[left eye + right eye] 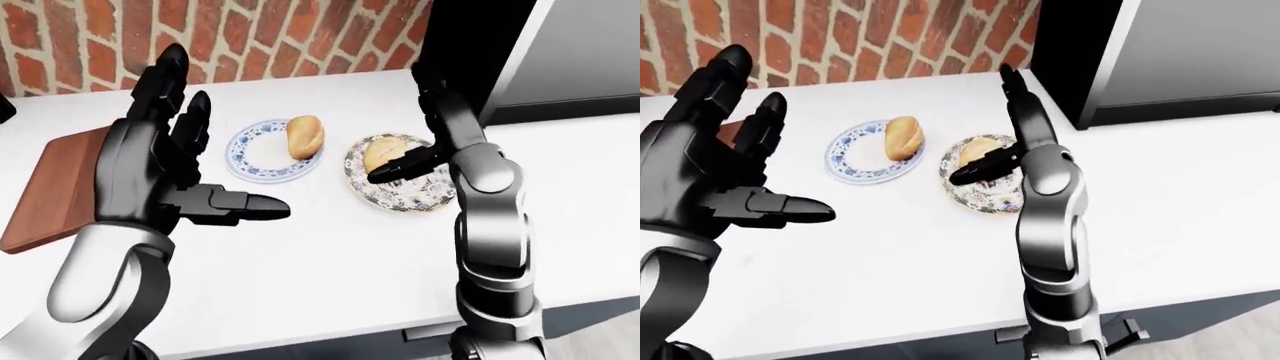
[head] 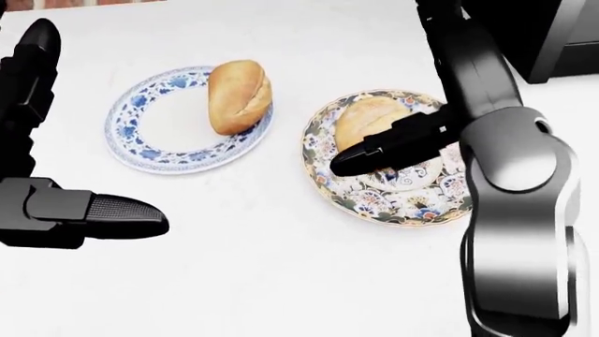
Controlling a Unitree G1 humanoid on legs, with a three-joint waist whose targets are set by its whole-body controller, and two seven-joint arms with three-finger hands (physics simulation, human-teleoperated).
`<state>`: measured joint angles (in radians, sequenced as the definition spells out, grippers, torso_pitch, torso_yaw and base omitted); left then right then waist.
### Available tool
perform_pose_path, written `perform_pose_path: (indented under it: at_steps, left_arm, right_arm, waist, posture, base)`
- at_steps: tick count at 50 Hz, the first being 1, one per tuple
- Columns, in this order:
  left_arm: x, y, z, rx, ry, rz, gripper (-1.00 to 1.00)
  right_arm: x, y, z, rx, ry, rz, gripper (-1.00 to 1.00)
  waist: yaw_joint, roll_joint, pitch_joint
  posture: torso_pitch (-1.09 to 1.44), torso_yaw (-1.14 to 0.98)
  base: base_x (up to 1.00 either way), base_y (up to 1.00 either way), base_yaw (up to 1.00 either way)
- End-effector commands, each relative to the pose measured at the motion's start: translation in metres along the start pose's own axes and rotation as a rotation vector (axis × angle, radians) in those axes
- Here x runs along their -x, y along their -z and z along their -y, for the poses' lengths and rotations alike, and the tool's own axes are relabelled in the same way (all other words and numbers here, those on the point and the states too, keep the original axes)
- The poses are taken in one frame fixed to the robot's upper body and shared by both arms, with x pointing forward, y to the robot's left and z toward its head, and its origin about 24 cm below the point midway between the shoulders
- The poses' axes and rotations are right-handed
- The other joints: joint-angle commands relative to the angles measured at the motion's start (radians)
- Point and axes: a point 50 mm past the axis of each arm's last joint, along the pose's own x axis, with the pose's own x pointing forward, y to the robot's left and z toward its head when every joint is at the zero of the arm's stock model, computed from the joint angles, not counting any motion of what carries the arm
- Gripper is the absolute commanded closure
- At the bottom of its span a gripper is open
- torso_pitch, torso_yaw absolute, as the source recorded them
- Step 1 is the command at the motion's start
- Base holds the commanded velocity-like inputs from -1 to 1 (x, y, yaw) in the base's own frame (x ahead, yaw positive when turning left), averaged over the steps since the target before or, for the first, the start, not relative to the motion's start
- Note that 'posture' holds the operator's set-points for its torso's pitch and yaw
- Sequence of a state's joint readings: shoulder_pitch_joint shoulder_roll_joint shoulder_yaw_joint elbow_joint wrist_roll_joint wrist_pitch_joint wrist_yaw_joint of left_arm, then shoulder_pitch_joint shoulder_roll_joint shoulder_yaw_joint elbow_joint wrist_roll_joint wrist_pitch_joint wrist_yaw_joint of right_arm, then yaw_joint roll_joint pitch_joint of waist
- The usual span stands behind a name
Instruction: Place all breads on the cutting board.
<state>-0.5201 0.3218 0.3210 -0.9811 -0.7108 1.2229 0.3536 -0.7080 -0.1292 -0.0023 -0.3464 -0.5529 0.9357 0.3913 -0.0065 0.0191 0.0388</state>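
breads: two rolls, each on its own plate, none on the board yet
cutting board [image 1: 60, 187]: far left, partly behind left hand
left hand [image 1: 165, 161]: spread, empty, hovering between board and blue plate [image 1: 262, 154]
left roll [image 1: 305, 136]: long axis roughly top-bottom, just right of left hand
right roll [image 2: 370, 123]: on floral plate [image 2: 393, 196]
right hand [image 1: 425, 142]: fingers together, thumb over right roll, nearer it
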Motion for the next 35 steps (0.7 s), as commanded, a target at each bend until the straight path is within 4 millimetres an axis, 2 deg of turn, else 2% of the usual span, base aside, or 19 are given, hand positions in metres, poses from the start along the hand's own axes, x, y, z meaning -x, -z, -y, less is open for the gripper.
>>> perform_pose_path:
  at_steps: [1,14,18,22,35]
  left_arm:
    - [0.001,-0.010,0.000,0.000,-0.006,0.066,-1.00]
    - [0.000,-0.011,-0.003,0.010,-0.013,0.063,-1.00]
    - [-0.001,-0.009,-0.003,0.011,-0.014,0.059,-1.00]
    - [0.000,-0.008,-0.002,0.012,-0.013,0.057,-1.00]
    - [-0.001,-0.005,-0.004,0.014,-0.017,0.054,-1.00]
  right_arm:
    - [0.002,-0.014,0.006,0.021,0.041,0.080,-0.70]
    - [-0.003,-0.002,0.001,0.029,0.034,0.057,-0.65]
    - [-0.005,0.004,-0.001,0.031,0.030,0.046,-0.54]
    - [-0.007,0.009,-0.004,0.023,0.026,0.037,-0.58]
    - [-0.020,0.028,-0.012,0.015,0.018,-0.004,-0.56]
  waist:
    - [0.000,0.003,-0.022]
    - [0.001,0.000,-0.022]
    - [0.001,-0.001,-0.023]
    - [0.001,-0.003,-0.025]
    - [0.003,-0.010,-0.030]
  posture:
    - [0.00,0.00]
    - [0.00,0.00]
    - [0.00,0.00]
    - [0.00,0.00]
    - [0.00,0.00]
  base:
    - [0.00,0.00,0.00]
    - [0.00,0.00,0.00]
    - [0.00,0.00,0.00]
    - [0.00,0.00,0.00]
    - [0.00,0.00,0.00]
